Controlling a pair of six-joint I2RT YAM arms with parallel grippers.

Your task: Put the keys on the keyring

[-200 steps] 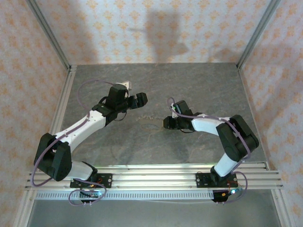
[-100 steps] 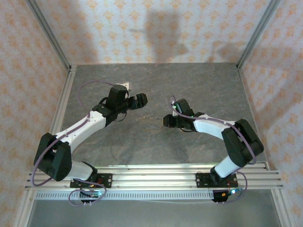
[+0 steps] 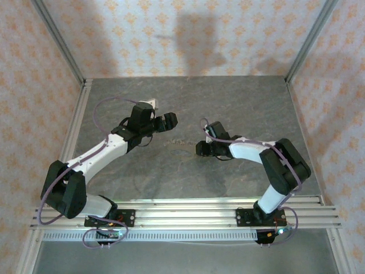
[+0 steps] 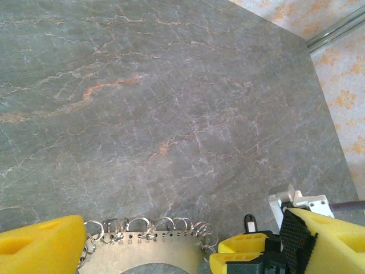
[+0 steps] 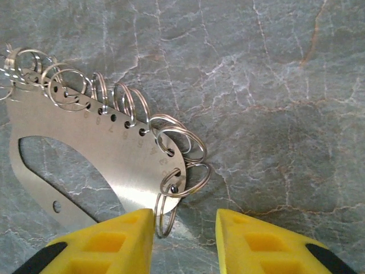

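Observation:
The keyring (image 5: 97,154) is a flat silvery oval plate with numbered holes, lying on the table with several split rings along its edge. It also shows in the left wrist view as the keyring (image 4: 145,251) and faintly from above as the keyring (image 3: 181,146). My right gripper (image 5: 185,221) is open at the plate's tip. An end split ring (image 5: 165,214) stands against its left finger, ungripped. My left gripper (image 4: 183,242) hangs wide open over the plate's far side, holding nothing. A tiny dark piece with a pale centre (image 4: 249,223) sits by the right gripper; I cannot tell whether it is the keys.
The grey marbled table (image 3: 245,108) stretches out behind both arms, with patterned walls on three sides. A metal frame post (image 4: 336,28) runs along the table's right edge. The left gripper (image 3: 169,121) and right gripper (image 3: 201,149) face each other mid-table.
The right gripper shifted slightly back and forth at the plate's tip. The left arm has not moved.

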